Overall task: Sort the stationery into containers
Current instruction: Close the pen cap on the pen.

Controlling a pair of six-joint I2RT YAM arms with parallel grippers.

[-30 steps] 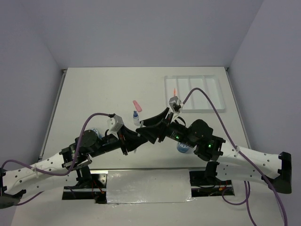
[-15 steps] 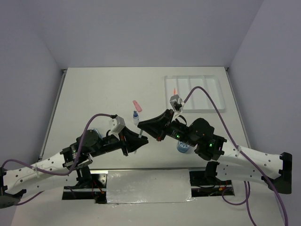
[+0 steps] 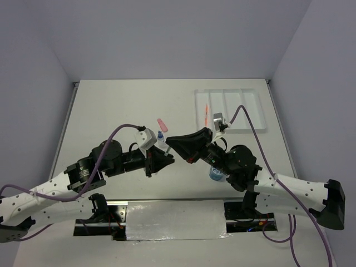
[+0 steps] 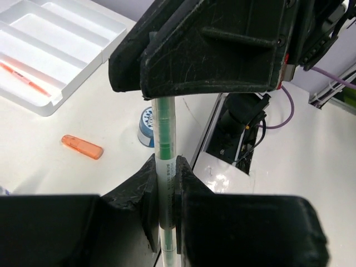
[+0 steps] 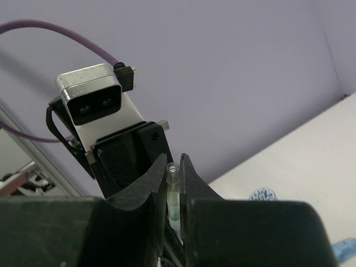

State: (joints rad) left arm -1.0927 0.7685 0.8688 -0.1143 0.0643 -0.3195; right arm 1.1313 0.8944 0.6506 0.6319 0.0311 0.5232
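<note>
A clear pen with a green core is held in the air between both arms. My left gripper is shut on its barrel. My right gripper is shut on the pen's other end, so the two grippers meet tip to tip above the table's middle. The white divided tray lies at the back right with a thin orange pen in its left compartment. A blue-capped bottle and a pink capsule lie just beyond the grippers.
The pink capsule lies on the table near the tray. A blue roll with a patterned top sits under the right arm. The left wrist camera faces the right wrist closely.
The left gripper stayed almost in place with the pen. The right gripper closed on the pen's free end.
</note>
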